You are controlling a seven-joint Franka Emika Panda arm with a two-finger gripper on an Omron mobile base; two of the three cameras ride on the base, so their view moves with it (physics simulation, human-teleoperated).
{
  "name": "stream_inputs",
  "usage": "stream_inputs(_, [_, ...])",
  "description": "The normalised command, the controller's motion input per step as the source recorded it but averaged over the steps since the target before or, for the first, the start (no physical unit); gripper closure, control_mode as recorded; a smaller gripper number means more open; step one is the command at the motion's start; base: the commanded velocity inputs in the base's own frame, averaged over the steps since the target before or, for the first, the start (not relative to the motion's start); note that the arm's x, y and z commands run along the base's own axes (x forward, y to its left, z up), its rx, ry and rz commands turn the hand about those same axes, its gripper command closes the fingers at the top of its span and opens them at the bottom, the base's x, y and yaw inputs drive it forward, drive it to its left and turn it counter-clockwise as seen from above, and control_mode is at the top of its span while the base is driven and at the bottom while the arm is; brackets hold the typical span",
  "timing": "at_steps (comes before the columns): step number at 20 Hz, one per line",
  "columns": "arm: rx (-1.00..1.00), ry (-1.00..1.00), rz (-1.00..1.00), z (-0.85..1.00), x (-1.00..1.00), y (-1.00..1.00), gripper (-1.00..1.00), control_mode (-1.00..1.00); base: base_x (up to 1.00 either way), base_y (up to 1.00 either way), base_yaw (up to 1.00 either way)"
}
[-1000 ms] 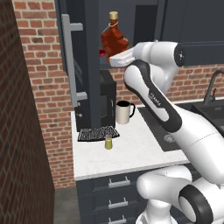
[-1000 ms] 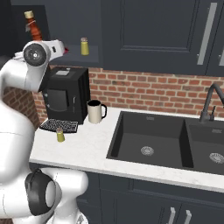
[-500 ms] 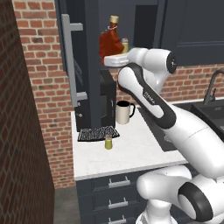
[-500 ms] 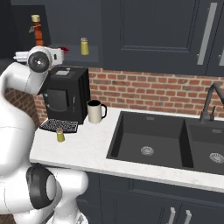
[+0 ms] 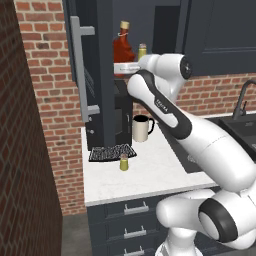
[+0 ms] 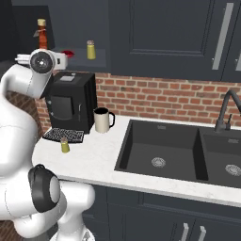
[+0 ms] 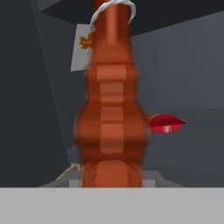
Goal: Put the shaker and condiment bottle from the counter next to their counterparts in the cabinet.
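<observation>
Shaker (image 5: 123, 162) sits near counter (image 5: 150, 175) front edge, just in front of the black grille mat (image 5: 112, 152), open slab to its right. Gripper (image 5: 121, 67) at cabinet (image 5: 90, 75) opening carries condiment bottle (image 7: 113, 118) upright; finger state unclear. Small red bottle (image 7: 165, 124) lies behind it, yellow shaker (image 6: 91, 50) further right.

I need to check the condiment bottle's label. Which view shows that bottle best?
The hand view: the condiment bottle is close up, with its pale label by the neck. The left base view shows it small and partly hidden, and the right base view just its slim upper part.
</observation>
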Motion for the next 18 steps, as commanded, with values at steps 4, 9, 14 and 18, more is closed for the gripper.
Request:
stream_inputs(4, [0.0,-0.04,0.0,-0.01,0.03,0.0,1.0,-1.0,0.0,0.0,0.0])
stream_inputs(9, [0.0,-0.05,0.0,-0.06,0.11,0.0,1.0,-1.0,0.0,0.0,0.0])
stream_inputs(14, [0.0,0.0,0.0,-0.14,0.45,0.0,1.0,-1.0,0.0,0.0,0.0])
stream_inputs(18, [0.0,0.0,0.0,-0.05,0.47,0.0,1.0,-1.0,0.0,0.0,0.0])
